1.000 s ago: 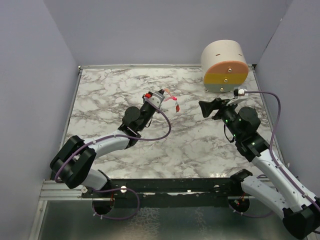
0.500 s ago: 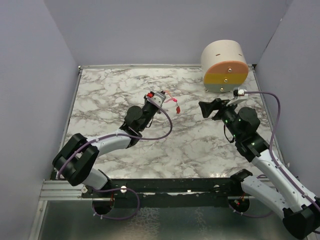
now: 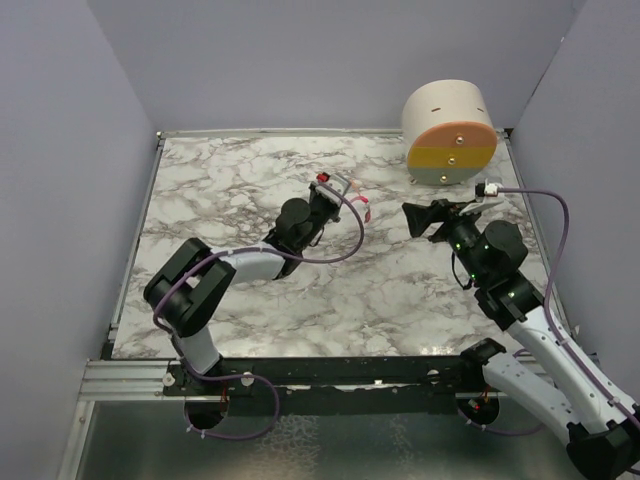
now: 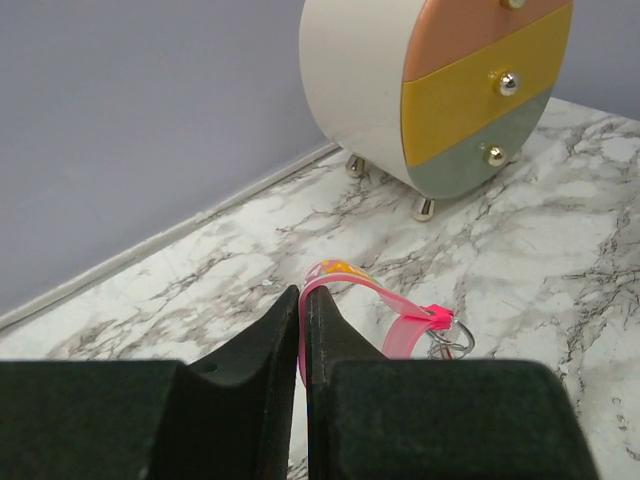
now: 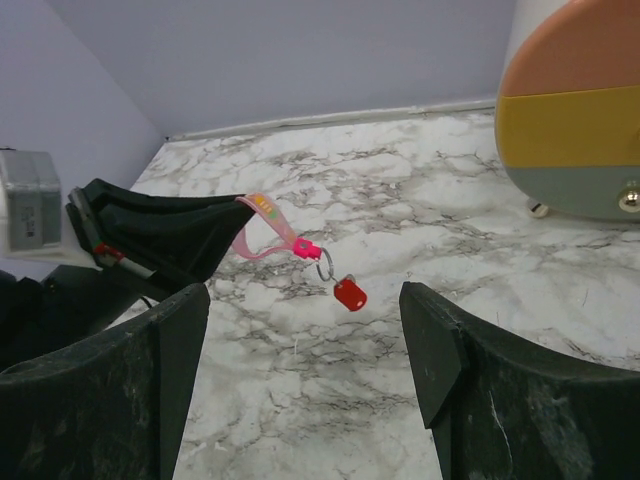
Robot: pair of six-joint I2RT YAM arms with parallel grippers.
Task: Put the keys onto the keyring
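top view: the left gripper (image 3: 343, 192) reaches out over the middle of the marble table (image 3: 220, 180), clamped on the keyring (image 3: 361, 206), which shows only as a pink speck off its tip. the right gripper (image 3: 415, 218) faces it from the right, near but apart, jaws spread and empty. a round drawer cabinet (image 3: 450, 130) stands in the far right corner.

left wrist view: the two black fingers (image 4: 265, 345) are pressed together with the pink strap (image 4: 370, 290) pinched between them. the strap loops outward and runs down to the metal ring (image 4: 452, 340), which peeks over the right finger.

right wrist view: its own fingers (image 5: 150, 350) stand wide apart with nothing gripped. between them, further off, the left gripper's tip holds the strap end; the ring hangs at the strap's other end, and the key (image 5: 350, 293) dangles from that ring (only its red head is clear, the blade is too small to tell).
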